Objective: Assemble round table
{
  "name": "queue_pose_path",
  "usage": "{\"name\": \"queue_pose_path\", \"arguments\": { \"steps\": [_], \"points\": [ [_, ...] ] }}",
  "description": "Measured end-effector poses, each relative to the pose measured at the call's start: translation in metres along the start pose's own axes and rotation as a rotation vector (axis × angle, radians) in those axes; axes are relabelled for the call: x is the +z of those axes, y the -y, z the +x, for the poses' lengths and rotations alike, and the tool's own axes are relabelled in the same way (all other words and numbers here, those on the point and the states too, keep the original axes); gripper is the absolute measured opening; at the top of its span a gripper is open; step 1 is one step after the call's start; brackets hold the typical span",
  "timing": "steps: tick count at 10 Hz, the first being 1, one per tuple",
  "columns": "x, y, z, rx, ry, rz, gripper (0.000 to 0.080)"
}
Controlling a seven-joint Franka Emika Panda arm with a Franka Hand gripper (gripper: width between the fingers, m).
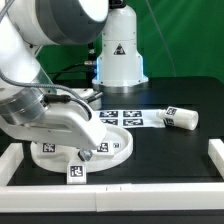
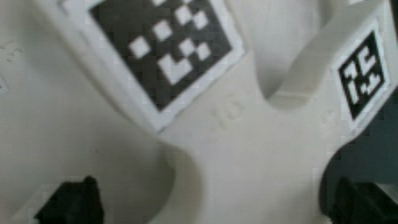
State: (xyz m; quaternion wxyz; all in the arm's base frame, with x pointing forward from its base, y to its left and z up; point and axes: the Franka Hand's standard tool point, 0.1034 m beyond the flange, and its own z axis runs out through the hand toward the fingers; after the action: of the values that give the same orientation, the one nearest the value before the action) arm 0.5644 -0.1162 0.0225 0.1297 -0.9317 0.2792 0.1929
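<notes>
The wrist view is filled by the smaller flat-armed piece (image 2: 222, 130), white and forked, with a black-and-white tag on each arm. My gripper (image 2: 217, 200) is open. Its dark fingertips (image 2: 71, 202) stand on either side of the piece's stem, with a gap on one side. In the exterior view my gripper (image 1: 70, 140) is low over the wide rimmed round disc (image 1: 112, 148), which lies flat on the black table and carries several tags. The arm hides part of the flat-armed piece there. The short thick cylinder (image 1: 181, 117) lies on its side at the exterior view's right.
The marker board (image 1: 126, 117) lies flat behind the disc. White border rails run along the front (image 1: 130, 188) and the right edge (image 1: 215, 152). A white robot base (image 1: 119, 55) with a warning triangle stands at the back.
</notes>
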Motion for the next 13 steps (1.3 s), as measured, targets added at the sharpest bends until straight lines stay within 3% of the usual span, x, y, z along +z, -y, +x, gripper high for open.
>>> {"name": "queue_pose_path", "arguments": {
  "steps": [2,4,8,9,10,11,12,13],
  "points": [
    [0.0,0.0,0.0,0.0,-0.001,0.0,0.0649],
    [-0.006,0.002,0.001,-0.005,-0.008,0.006,0.0395],
    [-0.009,0.004,0.001,-0.007,-0.013,0.007,0.0387],
    [-0.019,0.006,-0.004,-0.011,0.001,0.014,0.038],
    [-0.036,0.008,-0.011,-0.014,0.006,0.029,0.0235],
    [-0.054,0.007,-0.018,-0.018,0.001,0.044,0.0235],
    [-0.071,0.005,-0.025,-0.024,-0.012,0.06,0.0093],
    [-0.08,0.001,-0.033,-0.024,-0.021,0.07,0.0027]
  ]
}}
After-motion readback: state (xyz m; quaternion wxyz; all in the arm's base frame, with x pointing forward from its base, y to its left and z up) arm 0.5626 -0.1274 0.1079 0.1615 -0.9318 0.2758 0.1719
